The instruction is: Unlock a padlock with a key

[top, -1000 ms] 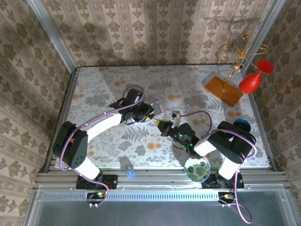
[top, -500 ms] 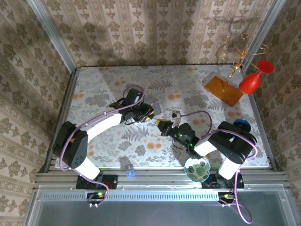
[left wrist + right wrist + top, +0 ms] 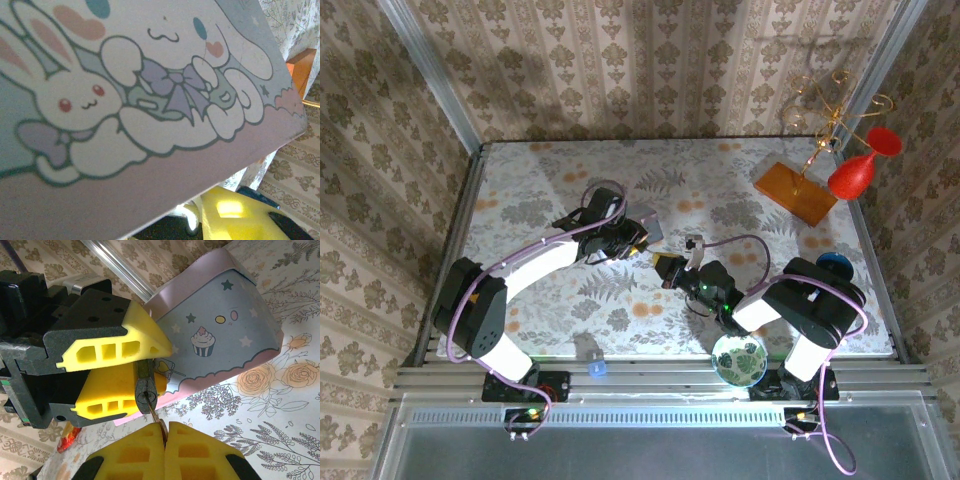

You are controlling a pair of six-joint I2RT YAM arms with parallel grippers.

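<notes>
- Close up, the right wrist view has the small dark metal padlock (image 3: 145, 391) clamped between the ribbed yellow pads (image 3: 110, 347) of the left gripper (image 3: 150, 371).
- Below it, the thin silvery key (image 3: 159, 421) is pinched in the tightly closed right gripper (image 3: 165, 434), its tip at the padlock's keyhole.
- From above, lock and key are too small to tell.
- Just behind the padlock stands the pastel rounded tin box (image 3: 220, 325), printed with stars and a cupcake; the left wrist view shows a cartoon rabbit.
- Far right on the floral tablecloth (image 3: 720, 175): glossy red goblet-shaped ornament (image 3: 852, 172), amber wooden base (image 3: 795, 193), blue round cap (image 3: 835, 262).
</notes>
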